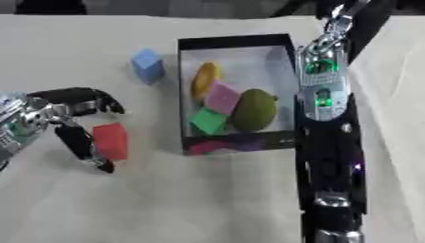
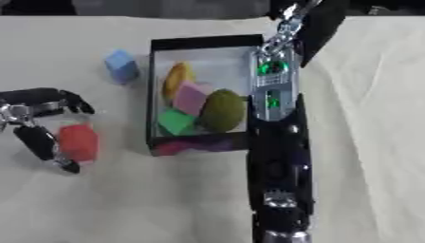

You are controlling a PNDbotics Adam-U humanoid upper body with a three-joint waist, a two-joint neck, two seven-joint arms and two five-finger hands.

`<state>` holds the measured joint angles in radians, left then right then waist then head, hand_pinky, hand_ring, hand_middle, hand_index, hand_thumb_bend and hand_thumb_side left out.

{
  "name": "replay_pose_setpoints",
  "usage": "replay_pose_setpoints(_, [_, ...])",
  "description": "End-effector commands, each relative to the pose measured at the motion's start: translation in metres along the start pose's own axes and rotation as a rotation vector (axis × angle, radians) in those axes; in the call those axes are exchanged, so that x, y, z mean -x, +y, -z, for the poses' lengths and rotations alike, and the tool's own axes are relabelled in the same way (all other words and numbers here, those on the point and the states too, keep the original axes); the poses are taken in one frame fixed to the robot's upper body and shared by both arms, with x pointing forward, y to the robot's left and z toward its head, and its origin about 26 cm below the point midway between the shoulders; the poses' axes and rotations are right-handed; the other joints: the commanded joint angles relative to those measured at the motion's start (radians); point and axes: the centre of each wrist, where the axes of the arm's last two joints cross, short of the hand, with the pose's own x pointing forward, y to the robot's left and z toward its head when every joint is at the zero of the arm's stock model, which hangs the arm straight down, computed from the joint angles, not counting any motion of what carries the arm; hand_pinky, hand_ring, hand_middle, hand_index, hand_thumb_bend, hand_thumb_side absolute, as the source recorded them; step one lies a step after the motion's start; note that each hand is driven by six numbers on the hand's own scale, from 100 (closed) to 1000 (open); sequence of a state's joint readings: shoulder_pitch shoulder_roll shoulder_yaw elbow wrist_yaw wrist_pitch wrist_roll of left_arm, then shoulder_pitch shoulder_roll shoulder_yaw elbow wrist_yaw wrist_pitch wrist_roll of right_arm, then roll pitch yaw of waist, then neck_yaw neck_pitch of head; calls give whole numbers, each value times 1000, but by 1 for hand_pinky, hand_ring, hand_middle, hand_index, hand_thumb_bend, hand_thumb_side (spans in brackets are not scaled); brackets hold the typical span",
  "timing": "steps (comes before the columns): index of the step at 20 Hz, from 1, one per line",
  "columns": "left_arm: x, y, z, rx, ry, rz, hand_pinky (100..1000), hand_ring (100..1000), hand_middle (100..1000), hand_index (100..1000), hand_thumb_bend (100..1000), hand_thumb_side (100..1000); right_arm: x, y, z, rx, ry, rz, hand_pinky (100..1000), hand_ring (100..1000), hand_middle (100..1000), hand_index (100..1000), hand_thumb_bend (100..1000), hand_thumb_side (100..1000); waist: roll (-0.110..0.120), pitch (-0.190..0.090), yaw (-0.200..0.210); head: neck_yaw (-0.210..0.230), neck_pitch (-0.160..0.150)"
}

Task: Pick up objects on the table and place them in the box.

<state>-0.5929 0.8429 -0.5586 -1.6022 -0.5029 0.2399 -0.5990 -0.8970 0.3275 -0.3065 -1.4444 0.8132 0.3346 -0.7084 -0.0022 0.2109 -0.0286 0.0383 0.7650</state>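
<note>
Two blocks lie outside the box, and the nearer one, the red block [image 1: 110,141], is the one the coming move turns on. It sits on the surface [image 1: 166,199] inside the curl of the left hand [image 1: 62,116]: the thumb reaches down along its left side and the other fingers arch over its top, so the hand is closing round it, though whether the block is off the cloth I cannot tell. From there the box [image 1: 236,42] lies to the right and slightly farther off, near but not touching the block; by my reckoning the carry is a short sweep rightward over the box's near wall.

The right arm [image 1: 328,142] stretches up along the box's right edge; its fingertips are not to be seen.

Farther off, the blue block [image 1: 148,65] stands just left of the box's far corner, beyond the left hand.
</note>
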Motion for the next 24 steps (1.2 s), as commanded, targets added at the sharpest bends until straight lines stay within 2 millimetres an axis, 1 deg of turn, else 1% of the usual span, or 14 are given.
replay_pose_setpoints(1, [-1,10,1,-51,5,17,802,830,788,857,736,331,-9,1,0,4,-15,17,823,734,742,817,100,730,-2,-12,-1,4,5])
replay_pose_setpoints(2, [-2,11,3,-61,4,15,795,821,774,837,699,343,-8,1,0,3,-15,17,823,734,742,817,100,731,-1,-12,-1,4,5])
replay_pose_setpoints(3, [-3,11,4,-70,2,13,795,821,774,837,699,343,-8,1,0,3,-14,17,823,734,742,817,100,731,-1,-11,-1,4,5])
replay_pose_setpoints(4, [-4,11,4,-75,1,12,778,798,745,797,656,334,-8,1,0,4,-14,16,823,734,742,817,100,731,0,-11,-1,4,5])
replay_pose_setpoints(6, [-6,11,3,-77,0,14,742,758,698,752,609,313,-7,1,1,5,-13,16,824,734,742,817,100,731,1,-10,0,3,5])
replay_pose_setpoints(7, [-7,12,2,-74,-1,19,741,757,697,751,610,316,-7,1,1,6,-12,15,824,734,742,817,100,731,1,-9,1,3,5])
replay_pose_setpoints(8, [-9,12,0,-69,-4,30,746,769,726,779,652,359,-7,1,1,7,-12,15,824,734,742,817,100,731,2,-9,2,2,5])
replay_pose_setpoints(9, [-12,13,-3,-61,-7,48,759,784,743,794,693,359,-6,1,1,7,-12,14,824,734,742,817,100,731,3,-10,2,2,5])
replay_pose_setpoints(13, [-20,19,-14,-41,0,119,788,815,775,832,744,364,-5,1,2,9,-10,12,824,734,742,817,100,731,3,-12,7,2,5])
replay_pose_setpoints(18, [-17,18,-16,-57,42,157,799,825,785,841,736,349,-5,1,3,7,-8,15,824,734,742,818,100,729,1,-14,11,3,5])
replay_pose_setpoints(24, [-4,9,-5,-57,94,153,786,813,769,824,707,342,-6,2,3,3,-9,16,825,734,743,818,100,727,-3,-13,11,5,5])
